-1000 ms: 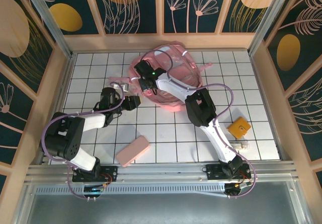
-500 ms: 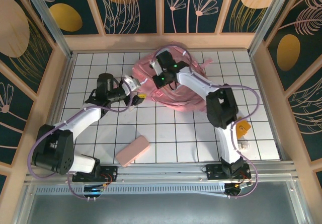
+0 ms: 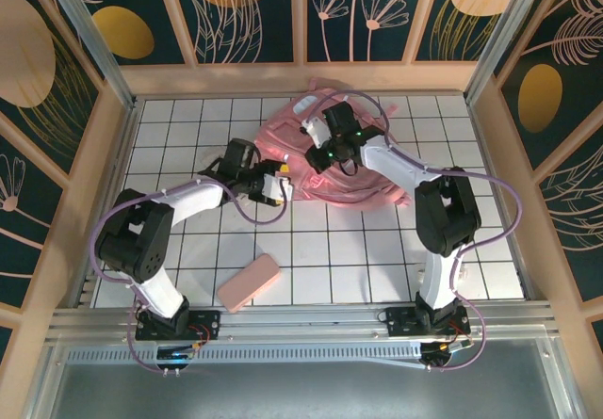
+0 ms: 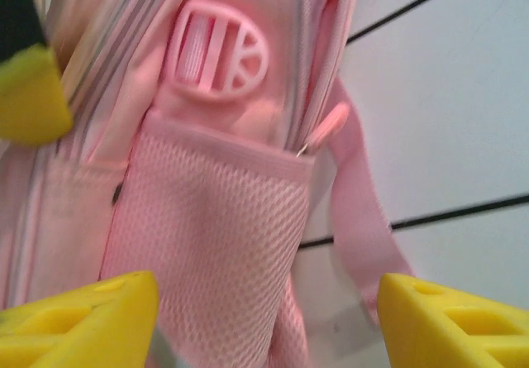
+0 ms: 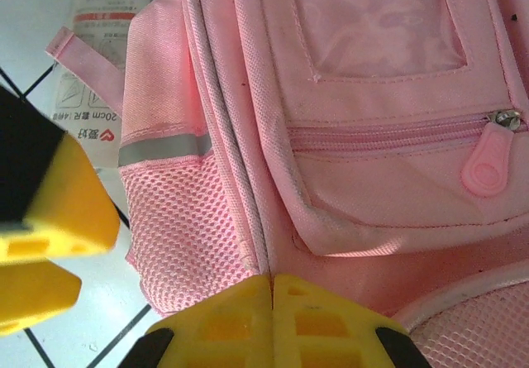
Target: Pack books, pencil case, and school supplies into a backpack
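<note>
Nearest the arm bases, the pencil case (image 3: pixel 249 282) is lying on the table (image 3: pixel 358 249), well apart from the backpack (image 3: pixel 283 136). Farther in, the left gripper (image 3: pixel 280 182) is facing the backpack's mesh side pocket (image 4: pixel 223 244) with its fingers released and spread. The right gripper (image 3: pixel 325 155) is holding clenched tips above a backpack seam, and beyond it the clear packet (image 5: pixel 107 4) is lying partly under a strap (image 5: pixel 83 58).
</note>
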### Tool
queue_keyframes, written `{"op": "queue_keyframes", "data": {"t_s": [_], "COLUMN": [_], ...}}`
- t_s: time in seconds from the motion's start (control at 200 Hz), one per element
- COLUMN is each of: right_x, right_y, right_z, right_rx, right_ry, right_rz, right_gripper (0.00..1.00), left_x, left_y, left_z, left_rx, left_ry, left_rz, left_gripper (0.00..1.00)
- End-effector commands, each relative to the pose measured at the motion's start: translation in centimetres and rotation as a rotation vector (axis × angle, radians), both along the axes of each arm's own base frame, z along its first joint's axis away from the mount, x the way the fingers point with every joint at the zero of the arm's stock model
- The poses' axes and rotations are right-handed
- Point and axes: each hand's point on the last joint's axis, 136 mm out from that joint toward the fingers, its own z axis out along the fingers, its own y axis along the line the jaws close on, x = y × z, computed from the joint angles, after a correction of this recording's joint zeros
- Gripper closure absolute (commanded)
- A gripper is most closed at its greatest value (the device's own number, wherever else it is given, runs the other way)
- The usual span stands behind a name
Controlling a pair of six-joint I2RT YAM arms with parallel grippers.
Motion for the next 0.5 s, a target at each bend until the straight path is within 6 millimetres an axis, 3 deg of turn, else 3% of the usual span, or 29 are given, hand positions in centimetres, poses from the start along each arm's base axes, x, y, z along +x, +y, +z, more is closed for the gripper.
{"op": "queue_keyframes", "data": {"t_s": [0.0, 0.035, 0.21, 0.235, 0.415, 0.495], "right_x": [-0.7, -0.9, -2.8, -2.8, -2.8, -2.9], "right_y": [0.0, -0.2, -0.3, -0.3, -0.1, 0.0], "right_z": [3.1, 3.0, 3.8, 3.9, 4.0, 4.1], "right_rx": [0.047, 0.038, 0.051, 0.051, 0.044, 0.058], "right_ry": [-0.094, -0.114, -0.210, -0.220, -0.233, -0.239], "right_rz": [0.095, 0.118, 0.252, 0.264, 0.289, 0.295], "right_gripper": [1.00, 1.00, 1.00, 1.00, 1.00, 1.00], "left_x": [0.4, 0.9, 3.0, 3.3, 4.9, 4.9], "left_y": [-1.1, -1.3, -0.2, -0.4, -2.0, -2.2], "left_z": [2.5, 3.8, 5.3, 4.4, 5.8, 4.5], "left_rx": [-0.061, -0.063, -0.043, -0.039, -0.105, -0.081], "left_ry": [-0.075, -0.085, -0.061, -0.045, -0.055, -0.024], "left_rz": [-0.051, -0.057, -0.022, -0.025, -0.046, -0.077], "left_gripper": [0.29, 0.28, 0.30, 0.30, 0.33, 0.36]}}
